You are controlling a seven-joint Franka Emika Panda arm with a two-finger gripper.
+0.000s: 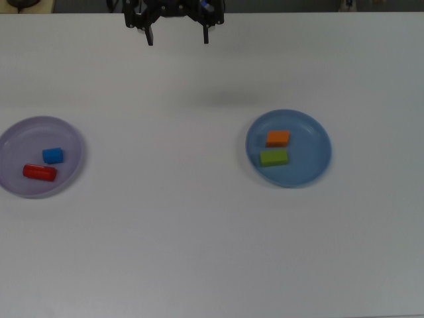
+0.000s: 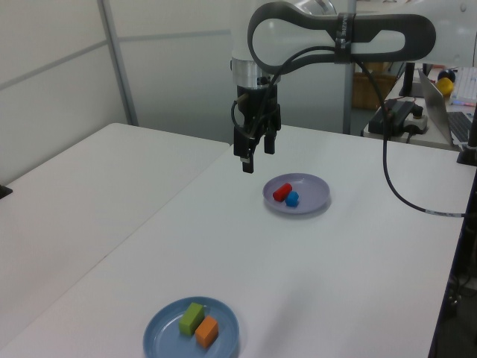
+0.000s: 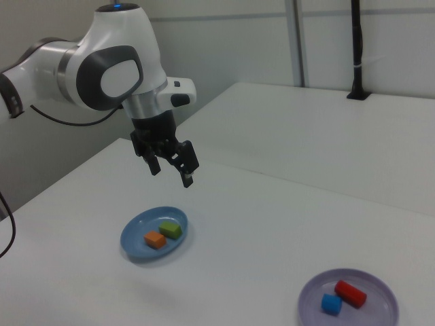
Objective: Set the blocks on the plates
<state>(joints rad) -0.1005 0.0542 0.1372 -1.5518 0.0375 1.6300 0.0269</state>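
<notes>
Inspecting: I see all four blocks already plated; my claw (image 1: pixel 177 36) hangs empty, fingers apart, far from the lavender plate (image 1: pixel 69 136) and blue plate (image 1: pixel 311 132)

You won't find any readable text, label, brand, number or sign in these views. The plates, the blocks, the arm and the surface carry no legible markings.
</notes>
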